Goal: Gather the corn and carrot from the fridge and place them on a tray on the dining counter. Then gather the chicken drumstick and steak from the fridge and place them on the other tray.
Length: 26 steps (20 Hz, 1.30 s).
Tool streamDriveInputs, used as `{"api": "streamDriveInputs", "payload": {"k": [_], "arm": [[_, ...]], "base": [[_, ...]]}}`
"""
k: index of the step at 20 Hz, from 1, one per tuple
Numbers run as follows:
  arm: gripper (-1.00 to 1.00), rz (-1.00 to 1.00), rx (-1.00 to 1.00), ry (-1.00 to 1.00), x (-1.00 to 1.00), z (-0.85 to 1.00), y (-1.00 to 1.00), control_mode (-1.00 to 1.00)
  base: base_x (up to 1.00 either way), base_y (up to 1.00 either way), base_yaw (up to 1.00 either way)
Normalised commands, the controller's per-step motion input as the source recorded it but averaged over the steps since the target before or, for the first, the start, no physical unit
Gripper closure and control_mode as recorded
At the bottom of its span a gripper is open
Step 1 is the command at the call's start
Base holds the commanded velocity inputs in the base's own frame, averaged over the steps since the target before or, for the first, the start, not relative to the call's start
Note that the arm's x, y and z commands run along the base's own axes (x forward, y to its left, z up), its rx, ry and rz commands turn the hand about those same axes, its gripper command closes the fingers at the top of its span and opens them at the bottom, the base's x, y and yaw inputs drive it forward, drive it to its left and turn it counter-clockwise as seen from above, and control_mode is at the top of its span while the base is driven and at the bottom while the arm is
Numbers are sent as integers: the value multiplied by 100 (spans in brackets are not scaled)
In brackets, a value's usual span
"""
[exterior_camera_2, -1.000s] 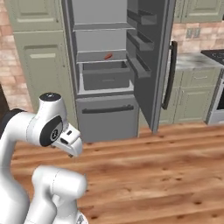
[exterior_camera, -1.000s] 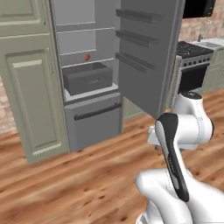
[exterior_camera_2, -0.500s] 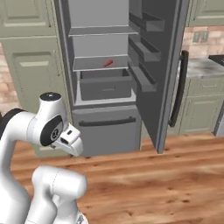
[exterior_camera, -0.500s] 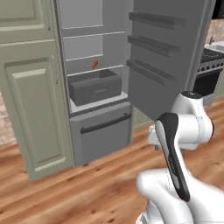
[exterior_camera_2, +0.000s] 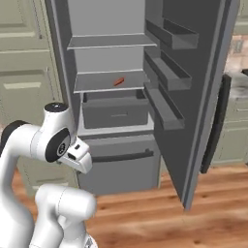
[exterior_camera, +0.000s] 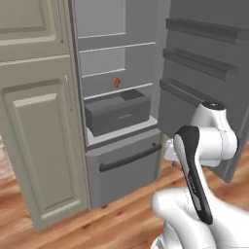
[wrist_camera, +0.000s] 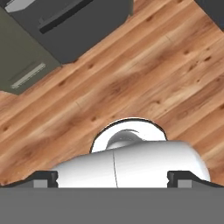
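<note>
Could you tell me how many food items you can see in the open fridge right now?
1: a small red item lies on the shelf just above the grey drawer. Others may be hidden inside the drawer.

We see the fridge standing open, with its door swung out to the right. A small carrot lies on a shelf inside. Just under that shelf sits a drawer. Below the drawer is the bottom freezer drawer. A tall cabinet stands to the left of the fridge. The wooden floor lies in front.
</note>
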Motion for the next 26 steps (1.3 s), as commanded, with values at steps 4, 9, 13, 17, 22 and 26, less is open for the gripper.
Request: {"api": "streamDriveInputs", "payload": {"k": [4, 9, 13, 17, 22, 26], "arm": [[-100, 0, 0, 0, 0, 0, 0, 100], [-100, 0, 0, 0, 0, 0, 0, 100], [-100, 0, 0, 0, 0, 0, 0, 100], [-100, 0, 0, 0, 0, 0, 0, 100], [-100, 0, 0, 0, 0, 0, 0, 100], [-100, 0, 0, 0, 0, 0, 0, 100]], "base": [[76, 12, -3], [67, 0, 0], [53, -31, 2], [50, -16, 0], [77, 4, -2], [72, -1, 0]]}}
